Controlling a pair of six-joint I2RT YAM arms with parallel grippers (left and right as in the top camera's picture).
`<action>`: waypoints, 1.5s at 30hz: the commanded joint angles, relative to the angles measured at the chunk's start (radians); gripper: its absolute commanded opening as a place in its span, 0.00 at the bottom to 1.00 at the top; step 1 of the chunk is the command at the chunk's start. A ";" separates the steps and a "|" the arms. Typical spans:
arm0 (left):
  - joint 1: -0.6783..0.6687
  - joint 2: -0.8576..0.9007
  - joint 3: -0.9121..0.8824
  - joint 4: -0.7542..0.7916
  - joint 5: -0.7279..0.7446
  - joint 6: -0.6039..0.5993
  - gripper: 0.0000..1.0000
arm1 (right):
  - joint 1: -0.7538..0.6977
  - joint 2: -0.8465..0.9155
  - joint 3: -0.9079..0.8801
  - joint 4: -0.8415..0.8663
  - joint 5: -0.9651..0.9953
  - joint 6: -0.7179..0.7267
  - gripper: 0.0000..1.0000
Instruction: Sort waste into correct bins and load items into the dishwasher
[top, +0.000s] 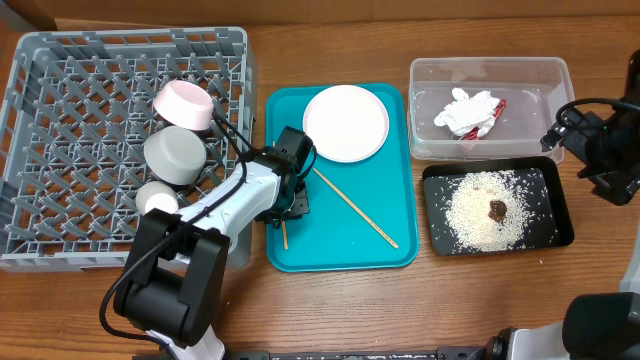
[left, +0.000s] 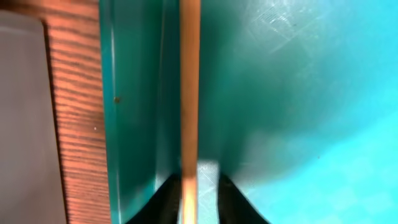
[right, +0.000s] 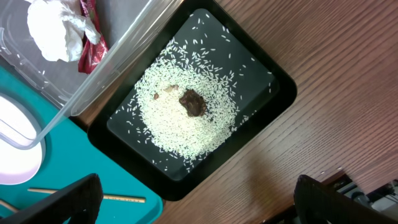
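Observation:
My left gripper (top: 290, 205) is low over the left side of the teal tray (top: 340, 245). Its jaws (left: 198, 199) stand slightly apart astride one wooden chopstick (left: 189, 93), which touches the left finger only. The second chopstick (top: 355, 208) lies diagonally on the tray below the large white plate (top: 346, 122). The pink dish (top: 184, 104), grey bowl (top: 174, 155) and white cup (top: 157, 198) sit in the grey rack (top: 70, 120). The tissue (top: 468, 110) and red wrapper (top: 495, 112) lie in the clear tub (top: 490, 70). Rice (right: 186, 112) and a brown lump (right: 193, 102) lie in the black tray (top: 560, 215). My right gripper (right: 205, 205) is wide open and empty.
The right arm (top: 600, 150) hovers at the table's right edge, beside the tub and black tray. The rack's wall (left: 22, 124) is close to the tray's left rim. Bare wooden table (right: 323, 74) lies to the right of the black tray.

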 joint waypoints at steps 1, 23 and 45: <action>0.006 -0.013 -0.016 0.008 -0.025 0.011 0.13 | -0.002 -0.014 0.022 0.002 0.010 -0.002 1.00; 0.026 -0.029 0.430 -0.323 -0.069 0.106 0.04 | -0.002 -0.014 0.022 0.003 0.010 -0.003 1.00; 0.313 -0.077 0.509 -0.519 -0.080 0.527 0.04 | -0.002 -0.014 0.022 0.004 0.010 -0.003 1.00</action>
